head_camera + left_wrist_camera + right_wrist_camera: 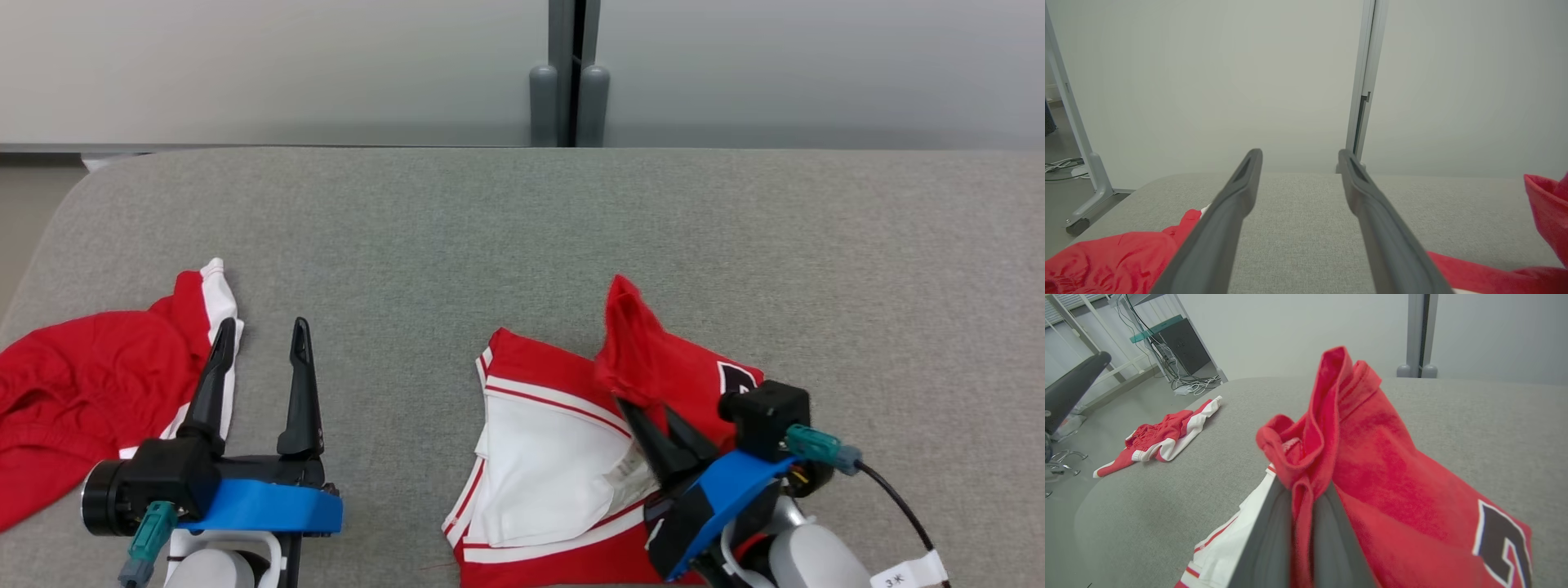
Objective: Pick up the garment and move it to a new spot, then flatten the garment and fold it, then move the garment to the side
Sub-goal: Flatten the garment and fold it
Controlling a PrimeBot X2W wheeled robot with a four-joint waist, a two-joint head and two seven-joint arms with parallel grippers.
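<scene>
Far L: a second cloth (82,392), red w/ white trim, lies crumpled at the L edge of the grey padded surface (522,229).

L gripper (264,327): forearm enters from the bottom edge, fingers point straight away from the robot, approx. level over the surface. Jaws spread wide, nothing between them. In the head view its L finger overlaps the second cloth's white trim; prob. no contact, but this cannot be confirmed.

Centre-R: garment (547,441), a red jersey w/ white panel and stripes, lies near the front edge of the surface.

R gripper (645,406): wrist tilted, fingers angled up and to the L. Jaws closed down on a red fold of the garment, which stands in a peak above the fingertips. A black patch (1498,543) w/ white outline sits on the garment's R side.
</scene>
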